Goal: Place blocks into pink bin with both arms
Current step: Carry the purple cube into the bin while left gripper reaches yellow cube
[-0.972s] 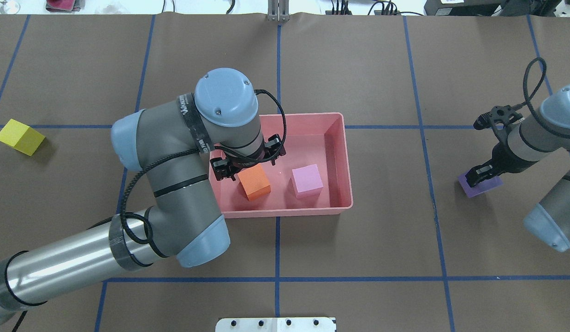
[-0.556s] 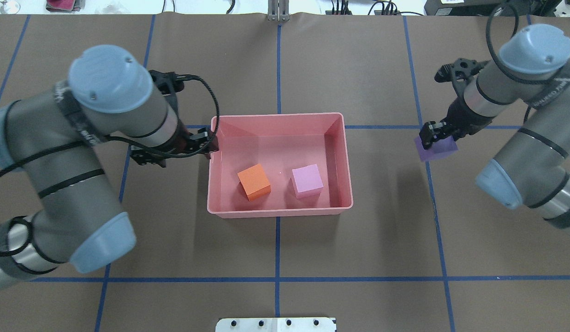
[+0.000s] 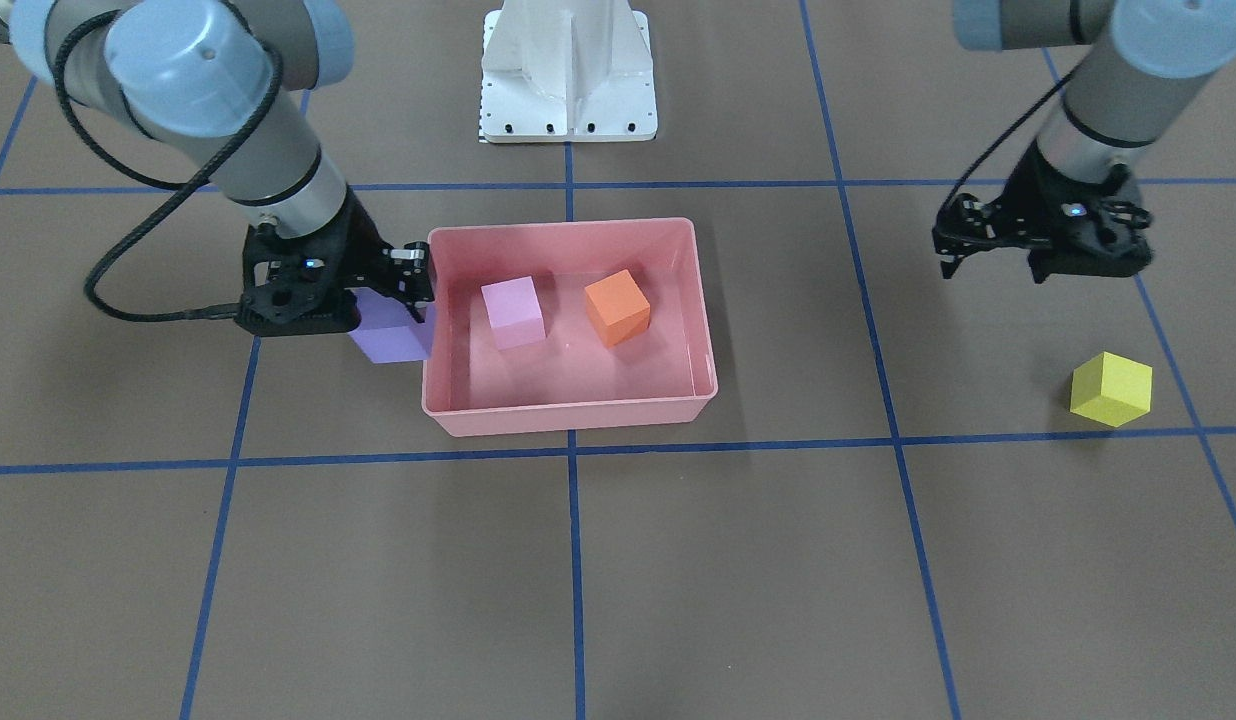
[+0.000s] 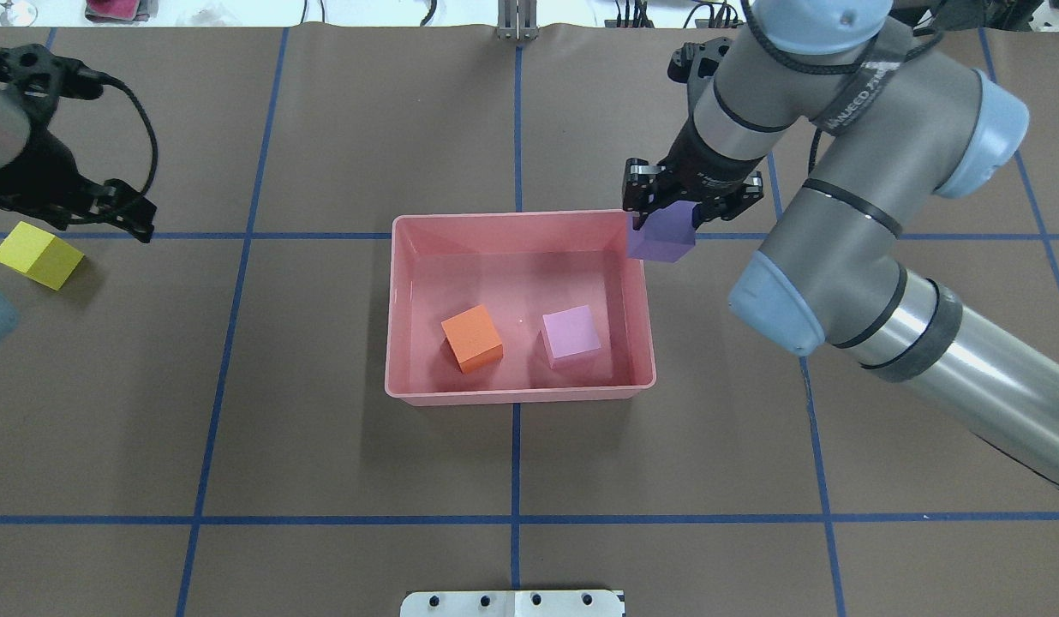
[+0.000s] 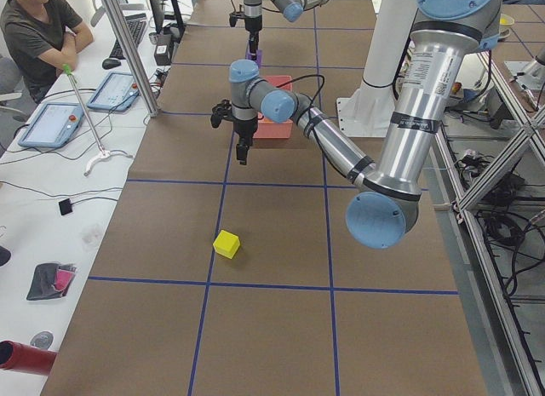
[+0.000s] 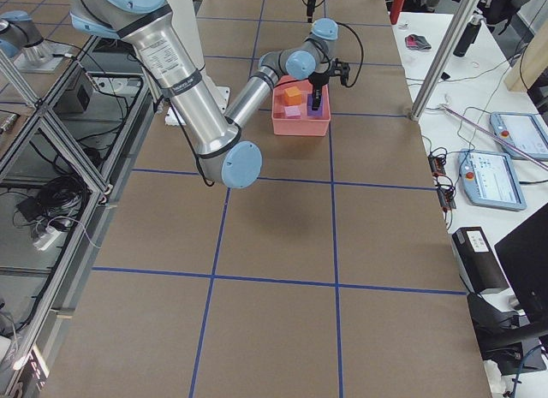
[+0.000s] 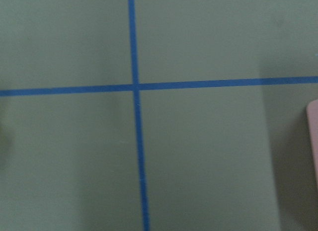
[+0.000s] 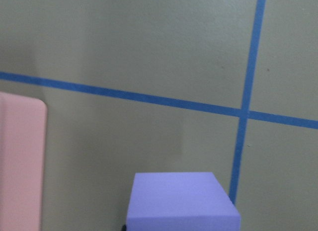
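Between right fingers [image 4: 637, 221], purple cube [image 4: 662, 242].

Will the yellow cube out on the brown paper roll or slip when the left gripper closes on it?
The small matte yellow cube rests on a flat face, so rolling seems unlikely. Its matte, flat sides probably grip well.

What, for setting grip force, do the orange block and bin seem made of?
Orange block: perhaps foam or painted wood; matte, glare-free faces, crisp edges. Bin: likely moulded plastic; smooth walls, faint sheen on its floor, rounded corners.
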Motion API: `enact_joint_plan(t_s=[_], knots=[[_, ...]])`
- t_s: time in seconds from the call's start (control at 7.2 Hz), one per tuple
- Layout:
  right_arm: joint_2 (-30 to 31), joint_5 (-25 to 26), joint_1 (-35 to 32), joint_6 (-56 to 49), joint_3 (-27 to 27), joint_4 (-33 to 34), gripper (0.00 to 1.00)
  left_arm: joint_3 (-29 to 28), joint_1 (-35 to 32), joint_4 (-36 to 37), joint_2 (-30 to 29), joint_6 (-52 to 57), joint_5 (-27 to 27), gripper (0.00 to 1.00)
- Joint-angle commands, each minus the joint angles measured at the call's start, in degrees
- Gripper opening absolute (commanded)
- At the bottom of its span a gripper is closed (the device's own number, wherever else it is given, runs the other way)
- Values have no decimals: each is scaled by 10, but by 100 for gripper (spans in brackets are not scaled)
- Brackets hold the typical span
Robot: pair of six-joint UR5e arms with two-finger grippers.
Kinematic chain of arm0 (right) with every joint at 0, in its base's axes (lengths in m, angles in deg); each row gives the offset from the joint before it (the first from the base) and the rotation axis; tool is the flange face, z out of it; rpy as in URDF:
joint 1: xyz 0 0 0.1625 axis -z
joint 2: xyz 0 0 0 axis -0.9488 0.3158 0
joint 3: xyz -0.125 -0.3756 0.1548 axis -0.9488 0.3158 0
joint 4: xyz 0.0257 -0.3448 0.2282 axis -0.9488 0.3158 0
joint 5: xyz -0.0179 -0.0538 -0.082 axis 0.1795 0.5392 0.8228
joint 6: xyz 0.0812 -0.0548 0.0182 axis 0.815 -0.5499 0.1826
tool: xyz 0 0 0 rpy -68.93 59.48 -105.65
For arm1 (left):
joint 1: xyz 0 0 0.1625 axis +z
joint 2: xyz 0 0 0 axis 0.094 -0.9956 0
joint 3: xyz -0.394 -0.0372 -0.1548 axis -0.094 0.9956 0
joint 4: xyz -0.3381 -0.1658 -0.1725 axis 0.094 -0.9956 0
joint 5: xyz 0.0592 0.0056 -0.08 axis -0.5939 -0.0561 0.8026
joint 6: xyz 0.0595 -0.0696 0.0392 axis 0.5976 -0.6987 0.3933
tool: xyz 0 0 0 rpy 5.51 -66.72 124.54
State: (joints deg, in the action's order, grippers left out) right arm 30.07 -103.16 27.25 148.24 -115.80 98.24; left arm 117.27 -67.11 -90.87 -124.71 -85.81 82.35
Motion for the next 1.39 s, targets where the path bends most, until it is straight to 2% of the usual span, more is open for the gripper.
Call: enact_joint_plan(t_s=[0.0, 0.14, 0.28, 0.42, 0.56, 0.69, 0.83, 0.97, 1.11, 1.25], knots=[[-71, 71, 79, 92, 50, -8, 0, -144, -109, -81, 11, 207, 16, 100], [-76, 89, 103, 114, 79, -51, 0, -201, -118, -152, 10, 213, 16, 100], [-82, 99, 112, 137, 111, -89, 0, -239, -119, -184, 3, 213, 16, 100], [-98, 99, 115, 139, 144, -97, 0, -253, -122, -191, -2, 214, 16, 100], [-102, 99, 114, 137, 150, -98, 0, -269, -122, -191, -3, 230, 29, 100], [-101, 110, 114, 135, 154, -99, 0, -298, -123, -191, -2, 284, 70, 100], [-101, 116, 114, 134, 160, -99, 0, -305, -122, -191, 4, 280, 74, 100], [-100, 117, 114, 133, 160, -100, 42, -313, -120, -190, 5, 281, 75, 100], [-100, 120, 114, 131, 160, -100, 99, -325, -120, -195, 5, 282, 75, 100], [-98, 120, 114, 119, 160, -110, 100, -343, -115, -195, 0, 280, 76, 100]])
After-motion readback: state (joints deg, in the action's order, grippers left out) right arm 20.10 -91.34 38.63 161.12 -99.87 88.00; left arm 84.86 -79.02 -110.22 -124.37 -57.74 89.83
